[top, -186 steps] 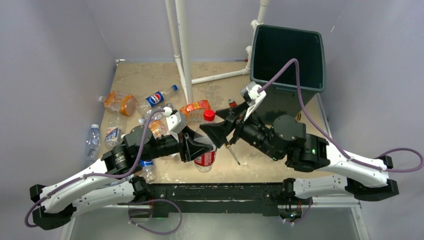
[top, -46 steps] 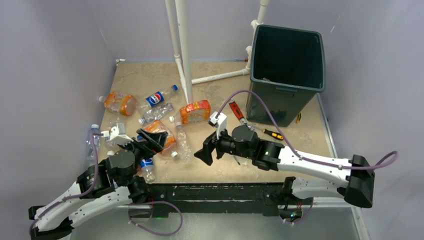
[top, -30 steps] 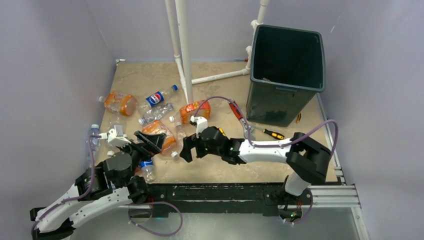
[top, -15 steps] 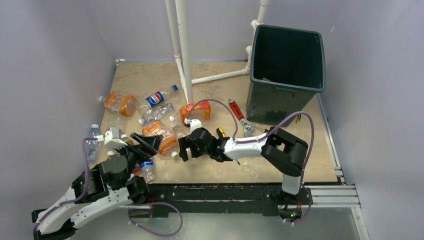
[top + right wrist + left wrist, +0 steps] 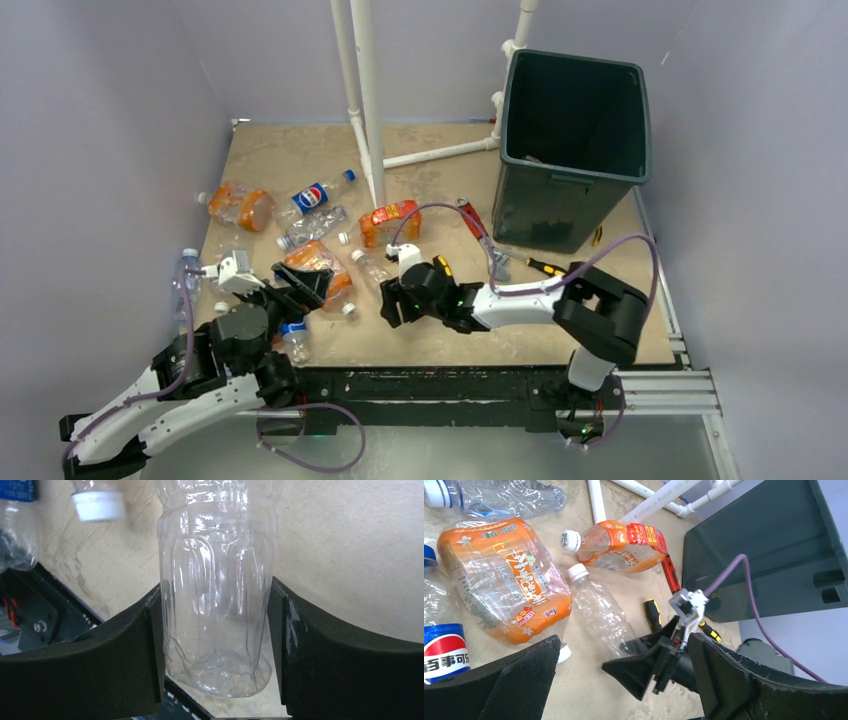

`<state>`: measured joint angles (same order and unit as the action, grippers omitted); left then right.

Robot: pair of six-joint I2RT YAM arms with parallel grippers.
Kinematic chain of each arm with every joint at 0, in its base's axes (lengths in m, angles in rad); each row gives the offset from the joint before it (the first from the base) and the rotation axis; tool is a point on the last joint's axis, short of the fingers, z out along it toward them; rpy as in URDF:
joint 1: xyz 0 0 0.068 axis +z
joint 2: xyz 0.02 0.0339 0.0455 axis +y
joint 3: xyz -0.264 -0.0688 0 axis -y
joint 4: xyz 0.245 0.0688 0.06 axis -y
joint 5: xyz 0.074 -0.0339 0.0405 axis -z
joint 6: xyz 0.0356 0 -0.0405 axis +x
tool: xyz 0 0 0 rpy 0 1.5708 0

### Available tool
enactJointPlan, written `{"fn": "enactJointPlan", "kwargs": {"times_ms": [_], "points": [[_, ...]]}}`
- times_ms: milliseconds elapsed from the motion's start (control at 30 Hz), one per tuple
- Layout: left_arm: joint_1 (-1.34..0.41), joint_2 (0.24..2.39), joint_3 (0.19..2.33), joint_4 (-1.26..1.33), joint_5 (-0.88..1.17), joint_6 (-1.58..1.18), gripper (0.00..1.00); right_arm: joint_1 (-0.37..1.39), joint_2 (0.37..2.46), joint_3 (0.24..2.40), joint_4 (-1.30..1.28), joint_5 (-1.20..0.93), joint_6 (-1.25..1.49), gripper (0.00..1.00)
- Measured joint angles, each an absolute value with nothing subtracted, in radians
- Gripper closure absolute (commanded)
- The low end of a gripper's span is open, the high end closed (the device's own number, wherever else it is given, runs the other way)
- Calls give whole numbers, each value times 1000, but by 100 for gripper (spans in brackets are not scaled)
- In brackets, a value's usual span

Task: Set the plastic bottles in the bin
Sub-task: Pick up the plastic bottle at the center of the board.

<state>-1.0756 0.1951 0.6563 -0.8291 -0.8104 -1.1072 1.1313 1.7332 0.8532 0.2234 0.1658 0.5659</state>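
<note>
Clear bottle (image 5: 215, 540), neck out of frame, snug in right pincer (image 5: 214, 605); left pincer (image 5: 624, 647) wide apart.

Both arms are built of glossy white shells set between bulky black cylindrical joints: the left arm (image 5: 170, 405) at the lower left of the overhead view, the right arm (image 5: 515, 303) near its centre. A thin purple cable (image 5: 440, 207) loops loosely along each. A small white block (image 5: 408, 255), probably a camera housing, sits on each wrist. The fingers (image 5: 734, 680) are broad matte-black wedges flecked with pale scuffs.
</note>
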Motion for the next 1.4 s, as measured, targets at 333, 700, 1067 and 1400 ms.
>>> {"fn": "enactJointPlan", "kwargs": {"times_ms": [333,700,1067,1400], "points": [[-1076,268,678,-797,-812,-1064,3,1180,1280,624,250,93,443,68],[-1075,300,744,-391,-717,-711,3,1202,817,278,618,41,430,85],[-1076,483,656,3,-248,-500,3,1202,943,216,1108,87,499,91],[-1076,678,694,89,-110,-475,14,1224,1030,227,1297,122,509,90]]}}
